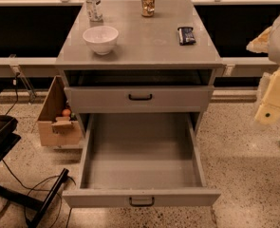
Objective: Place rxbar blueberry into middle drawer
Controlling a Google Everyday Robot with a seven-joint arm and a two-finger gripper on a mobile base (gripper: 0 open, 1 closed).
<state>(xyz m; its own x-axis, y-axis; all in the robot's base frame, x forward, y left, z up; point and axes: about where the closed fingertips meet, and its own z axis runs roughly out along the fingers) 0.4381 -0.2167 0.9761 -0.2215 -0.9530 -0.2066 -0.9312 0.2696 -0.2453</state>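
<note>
The rxbar blueberry point(186, 35), a small dark bar with white lettering, lies flat on the right side of the grey cabinet top point(144, 46). The middle drawer point(142, 179) is pulled wide open below; its flat grey floor holds nothing, and a small dark handle is on its front. My arm point(274, 96) shows as cream-coloured parts at the right edge. My gripper point(259, 42) is there too, to the right of the bar, apart from it and off the cabinet top.
A white bowl point(100, 39), a clear bottle point(92, 3) and a can point(147, 1) stand on the cabinet top. The upper drawer front point(139, 98) with a black handle is shut. A cardboard box point(58, 117) and a black stand with cables point(16, 184) sit on the floor at left.
</note>
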